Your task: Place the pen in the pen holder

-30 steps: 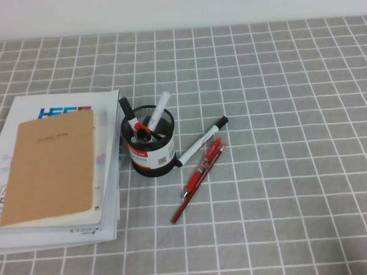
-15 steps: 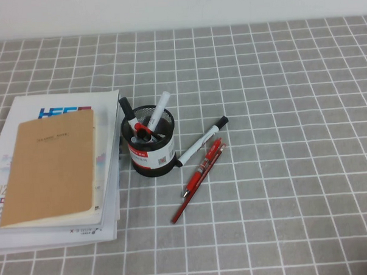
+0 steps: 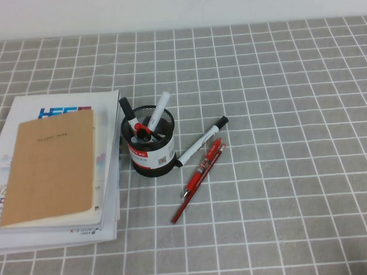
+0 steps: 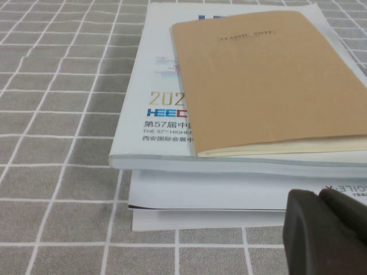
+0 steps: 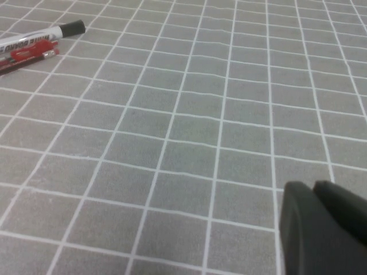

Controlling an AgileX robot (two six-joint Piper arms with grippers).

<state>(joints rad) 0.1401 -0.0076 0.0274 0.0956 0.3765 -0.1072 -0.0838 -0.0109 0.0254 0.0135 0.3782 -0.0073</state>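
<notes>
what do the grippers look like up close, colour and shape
Only a corner of each shows. The left gripper is dark charcoal, matte, with rounded blocky finger ends split by a thin seam. The right gripper looks the same. No cables, markings or sleeves are visible.

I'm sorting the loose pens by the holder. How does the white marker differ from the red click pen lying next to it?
The white marker has a white barrel with a black cap; the red click pen is translucent red. The marker's lower end touches the pen holder; the click pen lies clear of it. Both lie flat on the cloth, roughly parallel. The left gripper hovers near the books, the right gripper over bare cloth.
</notes>
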